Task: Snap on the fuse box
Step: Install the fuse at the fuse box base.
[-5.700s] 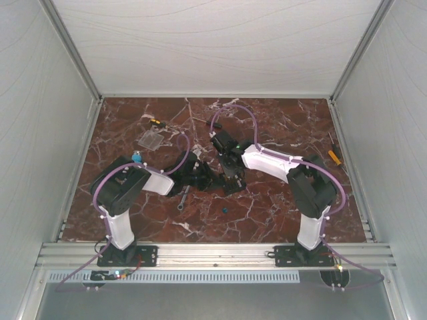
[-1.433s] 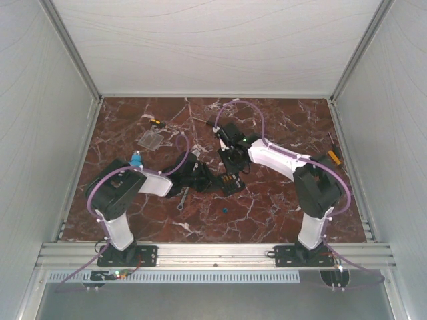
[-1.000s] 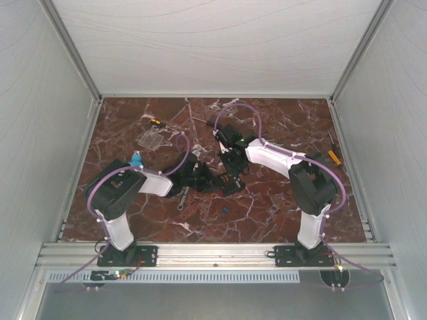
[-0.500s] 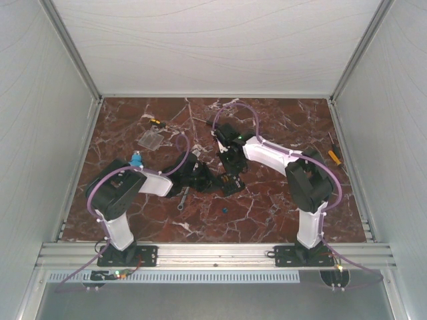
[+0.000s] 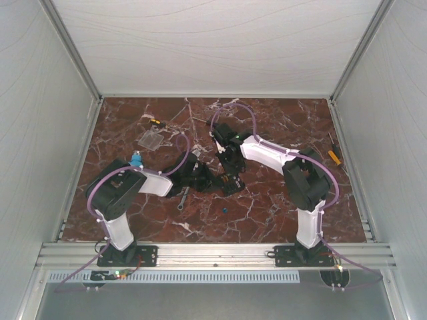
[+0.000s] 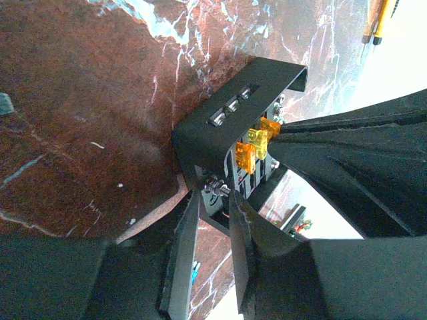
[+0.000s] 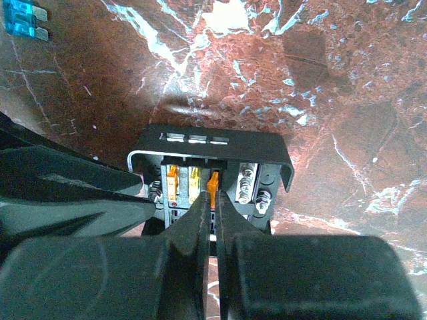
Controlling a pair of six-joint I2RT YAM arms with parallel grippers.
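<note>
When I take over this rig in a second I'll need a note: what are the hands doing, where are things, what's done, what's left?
Left hand: shut on the fuse box at its near edge, mid-table.
Right hand: pinching an orange fuse standing in the box, beside two others already in.
Clear cover: loose on the table, far left, not fitted.
Left to do: let go of the fuse, then probably fetch the cover and snap it on.

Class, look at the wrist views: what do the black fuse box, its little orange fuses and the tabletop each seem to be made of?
Small black squarish fuse box: probably moulded plastic, by its matte sheen and rounded edges. Small orange fuses: translucent plastic; light glows through. Red-brown tabletop: polished marble or a lookalike, white-veined.
</note>
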